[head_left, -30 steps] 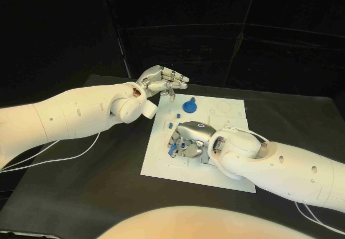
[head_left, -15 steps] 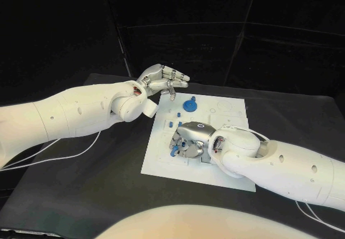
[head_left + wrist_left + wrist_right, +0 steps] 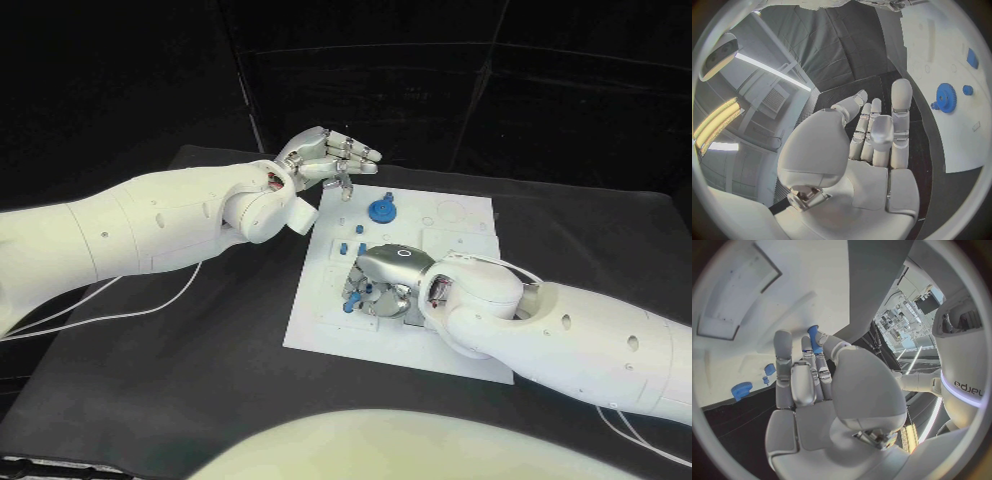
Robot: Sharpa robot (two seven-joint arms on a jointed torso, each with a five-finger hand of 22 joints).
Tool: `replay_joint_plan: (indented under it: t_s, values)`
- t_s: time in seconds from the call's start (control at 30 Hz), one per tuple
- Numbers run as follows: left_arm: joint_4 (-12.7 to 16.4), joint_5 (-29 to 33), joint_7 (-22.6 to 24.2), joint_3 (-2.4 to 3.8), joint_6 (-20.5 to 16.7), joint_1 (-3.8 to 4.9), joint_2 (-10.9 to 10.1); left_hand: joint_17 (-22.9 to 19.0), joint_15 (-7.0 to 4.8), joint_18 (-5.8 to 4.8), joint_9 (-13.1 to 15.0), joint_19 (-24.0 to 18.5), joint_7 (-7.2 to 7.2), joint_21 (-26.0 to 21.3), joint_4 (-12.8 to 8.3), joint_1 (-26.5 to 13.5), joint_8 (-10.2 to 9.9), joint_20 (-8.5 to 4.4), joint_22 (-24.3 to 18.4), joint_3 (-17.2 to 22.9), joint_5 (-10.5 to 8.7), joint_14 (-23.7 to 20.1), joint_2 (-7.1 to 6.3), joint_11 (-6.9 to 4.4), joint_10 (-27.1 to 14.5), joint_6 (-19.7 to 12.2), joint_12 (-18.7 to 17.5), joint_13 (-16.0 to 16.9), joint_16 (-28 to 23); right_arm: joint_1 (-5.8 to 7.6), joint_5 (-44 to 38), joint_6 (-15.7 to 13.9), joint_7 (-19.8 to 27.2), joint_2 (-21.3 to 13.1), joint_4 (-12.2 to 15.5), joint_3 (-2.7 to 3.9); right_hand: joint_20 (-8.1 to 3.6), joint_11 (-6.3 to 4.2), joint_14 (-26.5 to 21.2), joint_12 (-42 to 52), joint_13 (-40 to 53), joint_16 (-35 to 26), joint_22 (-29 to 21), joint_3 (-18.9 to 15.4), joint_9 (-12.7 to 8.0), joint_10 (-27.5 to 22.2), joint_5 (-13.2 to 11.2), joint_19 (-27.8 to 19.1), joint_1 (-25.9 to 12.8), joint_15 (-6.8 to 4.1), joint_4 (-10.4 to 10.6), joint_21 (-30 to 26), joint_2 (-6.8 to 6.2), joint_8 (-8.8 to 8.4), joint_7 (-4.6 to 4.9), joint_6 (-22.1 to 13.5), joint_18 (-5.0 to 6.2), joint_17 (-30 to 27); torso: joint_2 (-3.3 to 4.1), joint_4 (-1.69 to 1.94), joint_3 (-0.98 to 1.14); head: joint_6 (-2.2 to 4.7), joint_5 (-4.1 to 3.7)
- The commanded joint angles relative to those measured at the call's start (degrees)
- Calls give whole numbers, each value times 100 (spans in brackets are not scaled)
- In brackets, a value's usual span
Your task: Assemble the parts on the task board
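I see the black table [image 3: 173, 350] with dark curtains behind and the white task board [image 3: 462, 250] at its middle. My head view shows a blue gear [image 3: 381, 211] standing near the board's far end, with small blue parts [image 3: 349, 246] beside it. The right wrist view shows a blue peg [image 3: 814, 339] pinched at my right hand's [image 3: 384, 280] fingertips, low over the board. My left hand [image 3: 326, 158] hovers past the board's far left corner, fingers loosely curled, holding nothing.

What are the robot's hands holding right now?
The right hand pinches a small blue part by its upper end, over the task board. The left hand holds nothing.
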Motion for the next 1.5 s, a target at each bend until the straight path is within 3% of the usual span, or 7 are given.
replay_joint_plan:
  t_s: [0.03,0.37,0.67,1.0,1.13,1.33,1.5]
  values:
    - [6,23,16,4,67,9,-4,-6,9,114,-3,-24,12,-38,11,-60,39,26,-8,-26,-10,-47,19,-4,-45,-44,21,10,-3,2,-231,-21,-132,2,11,-1,5,15,113,-38,-9,-5,3,42,10,9,-31,-37,-41,11,4,-1,-24,33,-6,36,-79,-1,0,6,2,-3,1]
    - [22,23,-5,4,71,11,-12,-15,10,114,-3,-25,13,-43,16,-67,43,27,-12,-30,-11,-51,21,-2,-54,-49,30,12,-5,-1,-282,250,-83,110,-9,-1,27,45,100,-136,-17,-25,-77,13,-13,-59,-51,-101,-195,35,-3,-47,-147,-37,23,-63,-66,-33,-3,-2,-3,-3,-8]
    - [27,23,11,4,54,12,-13,-2,11,113,-3,-23,14,-37,19,-70,45,28,-5,-31,-10,-47,24,-2,-57,-51,34,13,2,-1,-264,187,0,157,-30,-1,111,175,57,-358,-36,-89,-264,-105,-42,-485,45,-220,-385,139,-23,-153,-386,-79,110,-400,-45,-154,-4,9,-3,-3,-21]
    - [31,23,26,4,32,13,-21,-6,11,111,-3,-20,12,-27,18,-68,47,28,6,-30,-10,-48,27,-3,-59,-52,38,14,1,-2,-262,-138,53,139,-22,-3,217,275,-226,-415,-16,-452,-467,-322,-45,-1199,35,-497,-356,237,-166,-335,-444,-80,139,-781,-12,-827,-4,1,0,2,-15]
    - [31,23,29,4,29,13,-21,-6,11,111,-3,-20,12,-27,18,-68,47,28,6,-30,-10,-48,27,-3,-59,-52,38,14,1,-11,-261,-399,137,90,29,-3,279,337,-433,-308,10,-618,-503,-675,-37,-1669,87,-636,-351,297,-210,-413,-445,-69,63,-1194,-13,-1166,-5,0,2,7,-18]
    - [27,23,29,4,31,13,-24,-6,11,111,-3,-20,12,-27,18,-68,47,28,6,-30,-10,-48,27,-3,-59,-52,38,14,1,-35,-106,-862,333,-137,267,-2,304,353,-463,-30,45,-611,-520,-1082,-34,-1881,110,-652,-332,317,-194,-429,-404,-74,19,-1415,-5,-1231,-9,-3,7,37,-34]
    - [28,23,27,4,31,12,-37,-6,11,111,-3,-20,12,-27,18,-68,47,28,6,-30,-10,-48,27,-3,-59,-52,38,14,1,-27,275,-1313,403,-703,722,9,284,302,-468,356,85,-663,-548,-1576,-22,-1855,159,-645,-431,284,-25,-457,-334,-62,97,-1392,-6,-1421,-22,-1,-8,120,-217]
